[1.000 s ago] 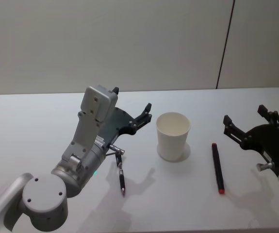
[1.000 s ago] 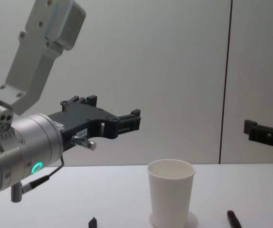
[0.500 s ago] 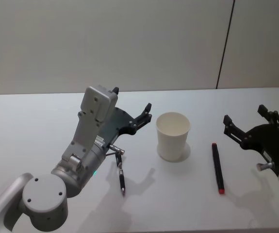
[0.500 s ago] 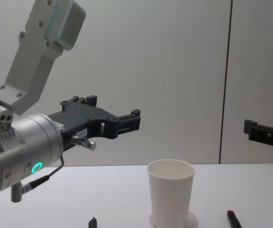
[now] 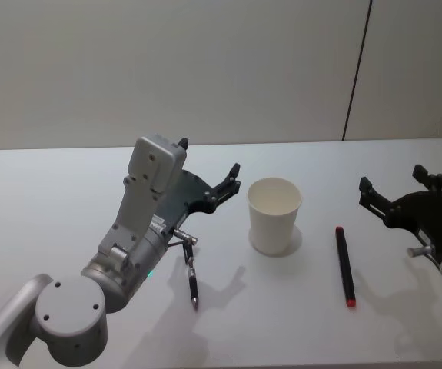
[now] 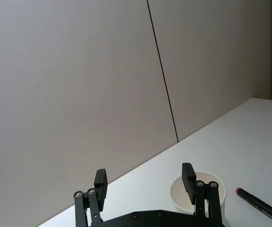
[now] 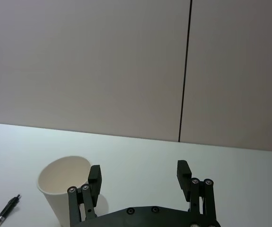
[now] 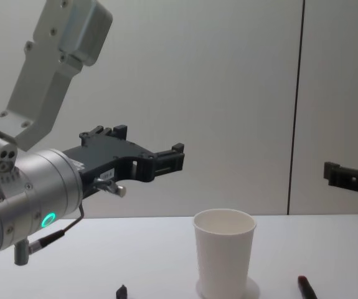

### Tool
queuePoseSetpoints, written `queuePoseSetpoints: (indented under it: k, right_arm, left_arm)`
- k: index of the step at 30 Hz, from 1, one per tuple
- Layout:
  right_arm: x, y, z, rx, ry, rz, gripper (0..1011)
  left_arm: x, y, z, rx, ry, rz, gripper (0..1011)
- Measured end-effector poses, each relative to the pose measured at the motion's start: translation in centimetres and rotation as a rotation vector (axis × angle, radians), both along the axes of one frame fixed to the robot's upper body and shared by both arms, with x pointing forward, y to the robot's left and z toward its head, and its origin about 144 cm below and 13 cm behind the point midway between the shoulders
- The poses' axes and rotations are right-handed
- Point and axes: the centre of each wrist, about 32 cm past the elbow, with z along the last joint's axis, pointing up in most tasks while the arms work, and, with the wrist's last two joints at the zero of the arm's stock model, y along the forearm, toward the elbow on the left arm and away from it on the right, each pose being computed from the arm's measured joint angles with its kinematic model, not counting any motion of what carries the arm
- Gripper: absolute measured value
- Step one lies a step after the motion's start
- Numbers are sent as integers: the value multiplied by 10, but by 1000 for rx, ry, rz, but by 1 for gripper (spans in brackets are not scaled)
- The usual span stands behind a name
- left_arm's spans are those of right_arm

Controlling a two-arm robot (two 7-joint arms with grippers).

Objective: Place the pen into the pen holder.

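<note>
The pen holder, a white paper cup, stands upright mid-table; it also shows as the cup from the chest, the cup from the left wrist and the cup from the right wrist. A black pen with a red end lies on the table right of it, seen too as the pen and the pen. A thin black pen lies left of the cup. My left gripper hovers open and empty above the table, left of the cup. My right gripper hangs open and empty, right of the red-ended pen.
The white table runs back to a plain wall with a dark vertical seam. The thin pen shows beside the cup in the right wrist view. My left arm's grey body fills the near left.
My right gripper has shifted slightly to the right, away from the red-ended pen. The left arm, both pens and the cup have not moved.
</note>
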Motion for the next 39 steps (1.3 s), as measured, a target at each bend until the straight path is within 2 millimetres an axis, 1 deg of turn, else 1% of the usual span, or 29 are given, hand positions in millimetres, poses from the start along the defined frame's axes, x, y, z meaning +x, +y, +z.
queuePoseSetpoints:
  k: [7,17,28,33,39]
  right_arm:
    - [9,6,0,17,74,-41,1002]
    - [19,22,-3,38,202,-101,1002]
    - [23,39,-7,15,299,-152,1002]
    - [25,52,-10,-14,346,-184,1002]
    - [27,62,-12,-34,377,-210,1002]
  left_arm:
    - [0,0,0,0,0,0,1004]
    - [0,0,0,0,0,0,1004]
    - [0,0,0,0,0,0,1004]
    - [0,0,0,0,0,0,1004]
    - [0,0,0,0,0,0,1004]
